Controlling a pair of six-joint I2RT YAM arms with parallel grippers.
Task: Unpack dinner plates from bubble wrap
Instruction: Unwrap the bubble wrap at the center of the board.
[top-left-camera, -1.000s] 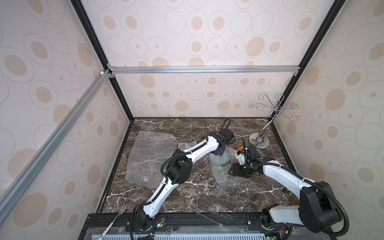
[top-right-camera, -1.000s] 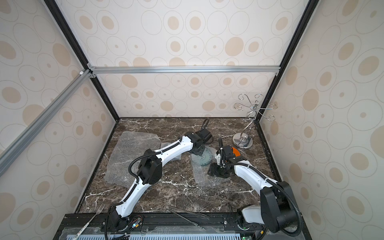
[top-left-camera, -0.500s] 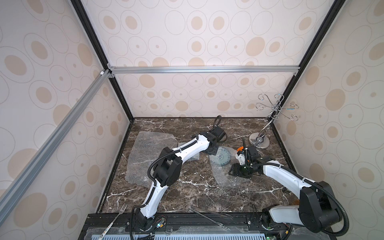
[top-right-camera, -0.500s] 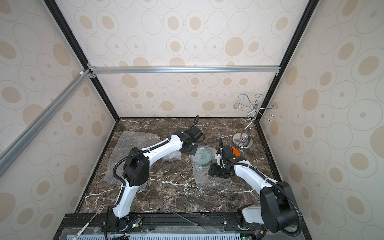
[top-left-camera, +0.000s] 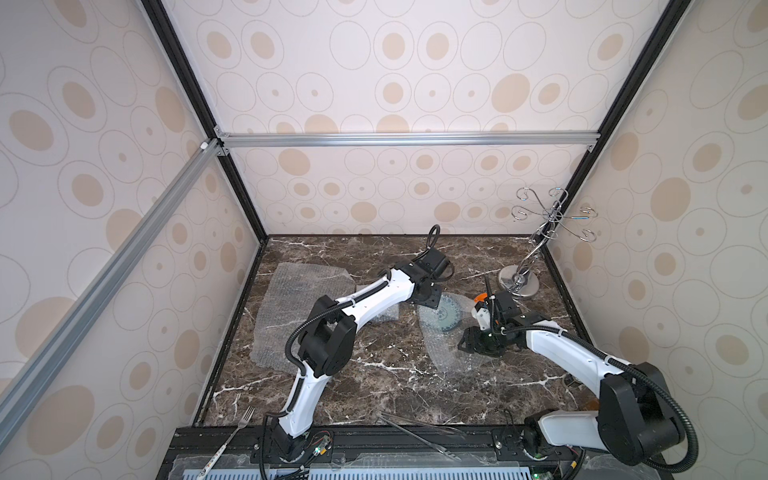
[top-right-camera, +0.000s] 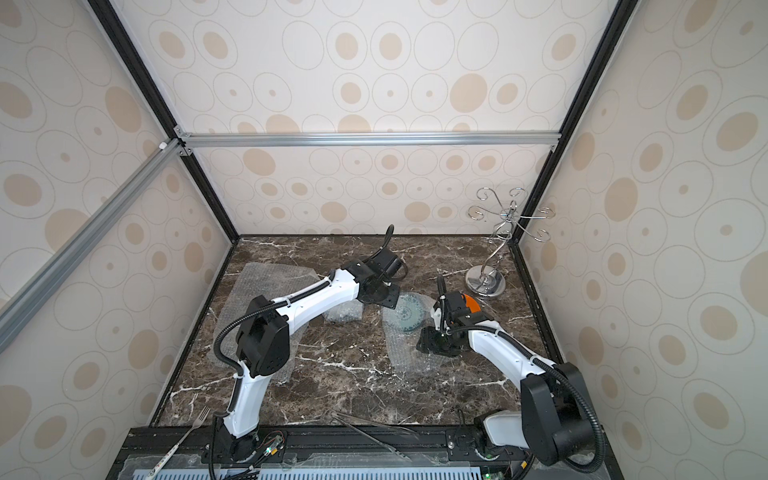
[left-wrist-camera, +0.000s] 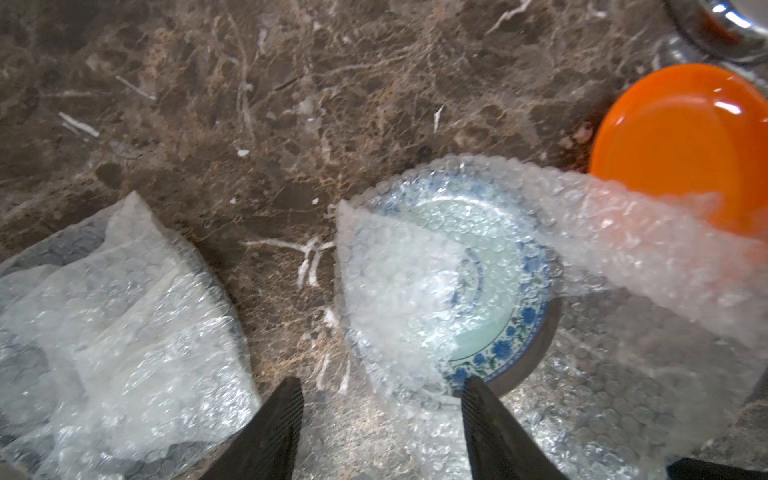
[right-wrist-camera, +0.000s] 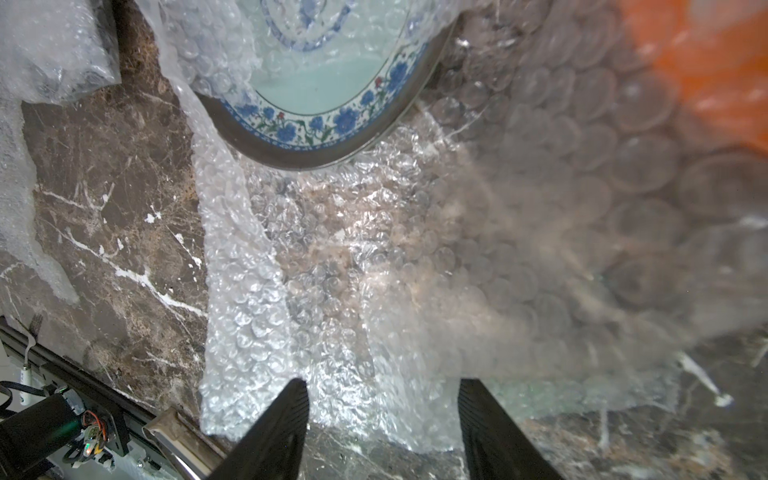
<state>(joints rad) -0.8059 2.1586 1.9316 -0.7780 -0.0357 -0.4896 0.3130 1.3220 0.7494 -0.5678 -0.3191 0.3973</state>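
Marble, dark brown with white veins, made up the table (top-left-camera: 374, 374) on which everything lay. The pale plate (left-wrist-camera: 498, 332) (blue flowers ran round its rim) sat near the middle on an opened bubble wrap sheet (right-wrist-camera: 332, 270), with one flap of that sheet folded over roughly half of its face. In both top views it showed between the two arms (top-left-camera: 442, 318) (top-right-camera: 409, 318).

The left gripper (left-wrist-camera: 380, 384) hung above the plate's edge with its jaws spread apart and nothing between them; one fingertip stood by the rim, but I could not tell whether it touched. The right gripper (right-wrist-camera: 382, 384) was also spread wide, low over the sheet's near end. Whether it touched the plastic was unclear.

The orange plate (left-wrist-camera: 681, 141) lay bare just beside the pale one, close to the silver base of the wire stand (top-left-camera: 519, 282). A wrapped bundle (top-right-camera: 343, 311) sat under the left arm, something dark inside it. Another flat sheet (top-left-camera: 291, 299) was spread toward the table's left side. A fork (top-left-camera: 237, 428) and tongs (top-left-camera: 415, 432) rested along the front edge.
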